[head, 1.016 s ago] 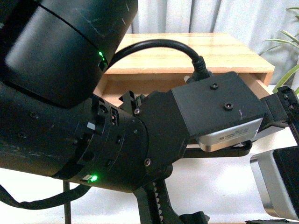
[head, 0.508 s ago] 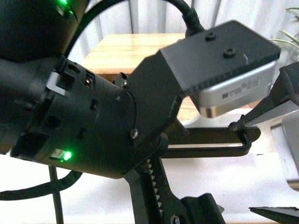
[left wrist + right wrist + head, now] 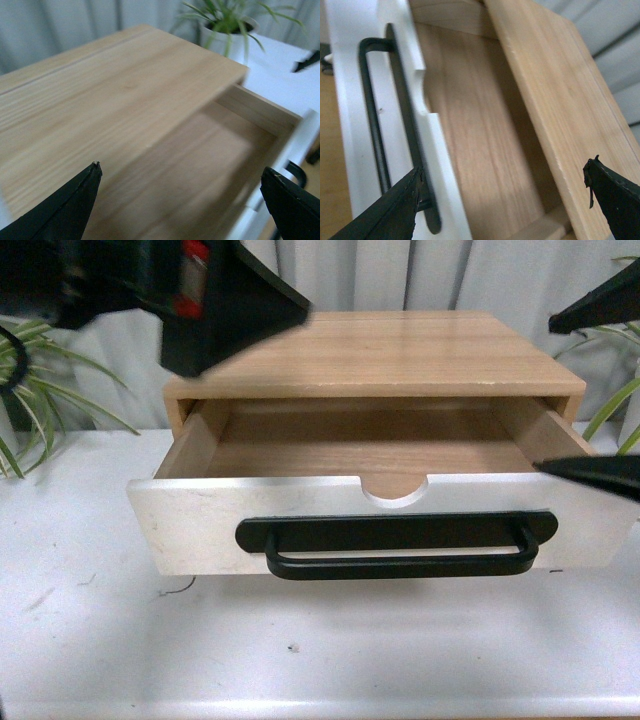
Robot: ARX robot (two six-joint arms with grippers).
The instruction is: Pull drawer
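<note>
Hovering above the wooden case (image 3: 400, 350), left gripper (image 3: 180, 170): jaws wide apart, gripping nothing. Centre, the drawer (image 3: 200, 530) sits pulled out of the case on the white table (image 3: 300, 650), black bar handle (image 3: 395, 562) untouched. By the drawer's right end, right gripper (image 3: 503, 167): jaws wide apart.

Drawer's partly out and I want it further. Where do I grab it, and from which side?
Take the black bar handle near its middle, coming in from the front of the drawer. The bar runs level and stands off its oval plate, leaving a gap, so jaws set above and below should close around it.
</note>
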